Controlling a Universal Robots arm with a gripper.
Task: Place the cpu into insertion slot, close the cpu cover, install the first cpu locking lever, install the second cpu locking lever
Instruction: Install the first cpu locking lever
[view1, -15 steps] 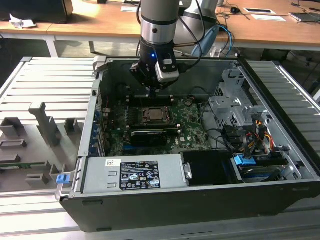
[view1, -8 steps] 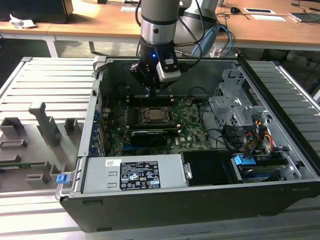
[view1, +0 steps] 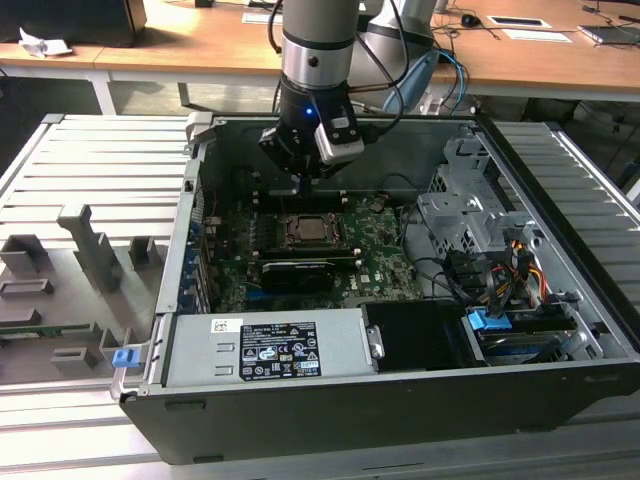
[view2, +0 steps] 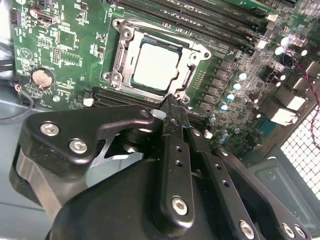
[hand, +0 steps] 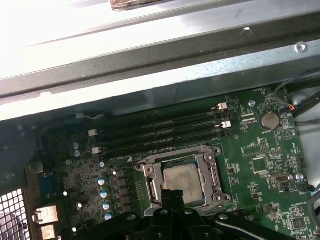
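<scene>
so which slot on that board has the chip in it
The square insertion slot with the silvery frame: the cpu shows its grey face in the middle. The four long black slots beside it stand empty.

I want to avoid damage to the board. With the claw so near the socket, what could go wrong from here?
1. The claw is at the edge of the cpu cover, right beside the cpu; a sideways slip might scratch either.
2. Small capacitors and long black slots stand close by, so a swing of the claw could knock them.
</scene>
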